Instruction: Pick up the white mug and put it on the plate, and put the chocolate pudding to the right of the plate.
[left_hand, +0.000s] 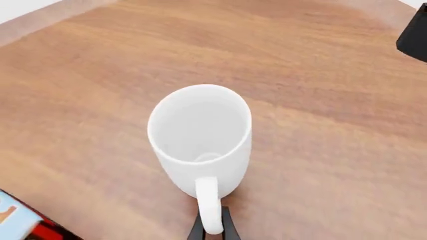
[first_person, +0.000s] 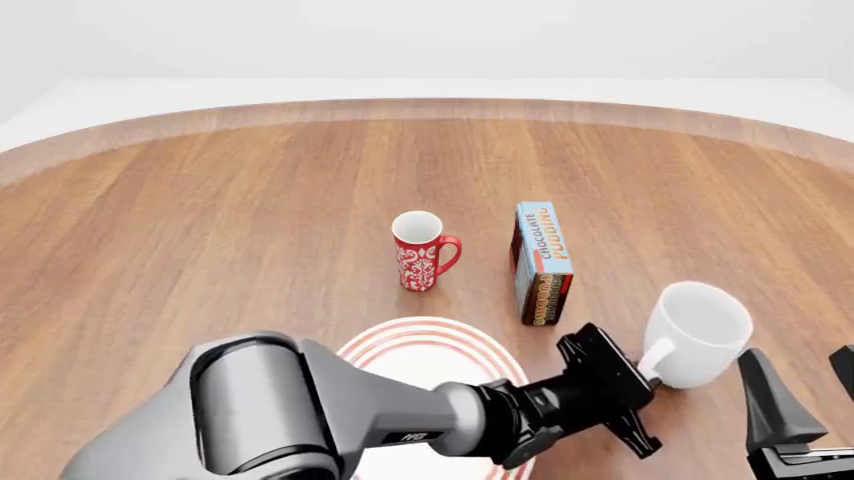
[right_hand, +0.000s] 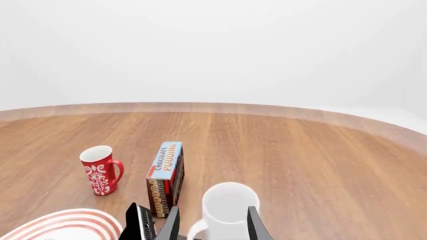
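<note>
The white mug (first_person: 695, 332) is at the near right, to the right of the plate (first_person: 424, 343). My left gripper (first_person: 643, 385) reaches over the plate and is shut on the mug's handle (left_hand: 209, 202). I cannot tell whether the mug's base touches the table. The chocolate pudding (first_person: 541, 262) lies on its side beyond the plate's right edge; it also shows in the right wrist view (right_hand: 165, 176). My right gripper (first_person: 801, 365) is open and empty just right of the mug, which shows ahead of its fingers in the right wrist view (right_hand: 227, 207).
A red mug with a white floral pattern (first_person: 422, 250) stands upright beyond the plate, left of the pudding box. The left arm's grey body (first_person: 267, 415) fills the near left. The round wooden table (first_person: 200, 220) stretches far behind.
</note>
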